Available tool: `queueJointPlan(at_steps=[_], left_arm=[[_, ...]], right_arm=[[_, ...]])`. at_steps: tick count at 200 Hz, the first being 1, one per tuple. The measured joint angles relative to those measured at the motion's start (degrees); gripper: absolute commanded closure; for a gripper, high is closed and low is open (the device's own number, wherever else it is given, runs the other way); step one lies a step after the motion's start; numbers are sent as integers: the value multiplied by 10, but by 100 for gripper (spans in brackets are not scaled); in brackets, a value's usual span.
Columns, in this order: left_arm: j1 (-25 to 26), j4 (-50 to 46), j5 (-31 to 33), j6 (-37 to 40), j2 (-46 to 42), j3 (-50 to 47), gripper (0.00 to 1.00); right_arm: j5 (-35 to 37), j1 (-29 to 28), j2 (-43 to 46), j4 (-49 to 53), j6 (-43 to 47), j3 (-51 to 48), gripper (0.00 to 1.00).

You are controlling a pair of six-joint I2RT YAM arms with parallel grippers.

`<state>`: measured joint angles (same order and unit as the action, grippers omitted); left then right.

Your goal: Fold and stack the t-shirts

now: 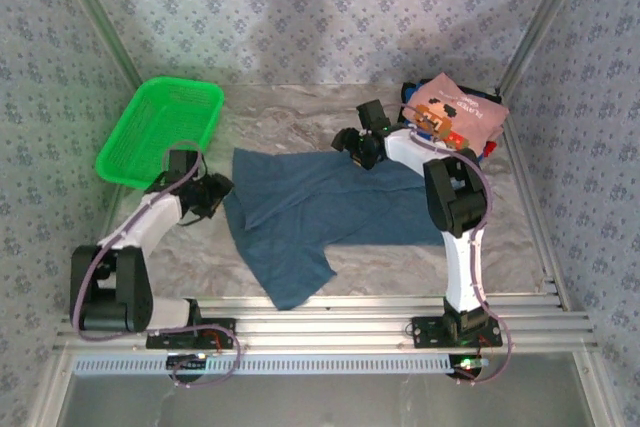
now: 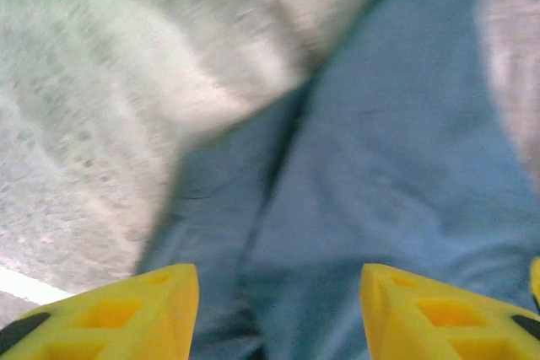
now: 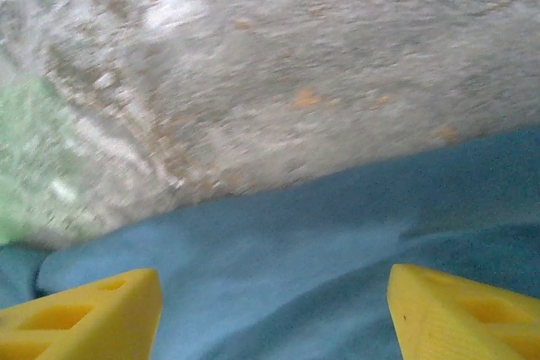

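Looking from above, I see the teal shirt [image 1: 320, 212] spread rumpled across the middle of the table [image 1: 400, 267], with one sleeve trailing toward the near edge. My left gripper [image 1: 213, 194] sits at the shirt's left edge, its yellow fingers [image 2: 160, 309] apart above the cloth and clamping nothing. My right gripper [image 1: 360, 150] hangs over the shirt's far edge, its fingers likewise apart. The pink shirt [image 1: 455, 112] lies in the far right corner and the green basket [image 1: 160, 132] at far left.

Table [image 1: 400, 267] — teal tee [image 1: 310, 207], grn basket [image 1: 165, 132]
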<state>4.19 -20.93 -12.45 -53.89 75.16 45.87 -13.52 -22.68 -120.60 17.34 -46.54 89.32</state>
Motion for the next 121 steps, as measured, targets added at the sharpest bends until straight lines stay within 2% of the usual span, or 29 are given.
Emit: queueJointPlan(at_steps=[25,49,90,121], left_arm=[[21,-30,-5,10,-75,25,42],[43,-62,-23,18,-111,7,40],[73,-76,-54,18,-129,-94,38],[109,-72,-58,24,-127,-111,38]], right_arm=[[-30,-20,51,31,43,9,27],[-76,-49,88,56,87,23,26],[-131,-116,98,99,165,-2,24],[-153,-143,94,113,186,-42,24]])
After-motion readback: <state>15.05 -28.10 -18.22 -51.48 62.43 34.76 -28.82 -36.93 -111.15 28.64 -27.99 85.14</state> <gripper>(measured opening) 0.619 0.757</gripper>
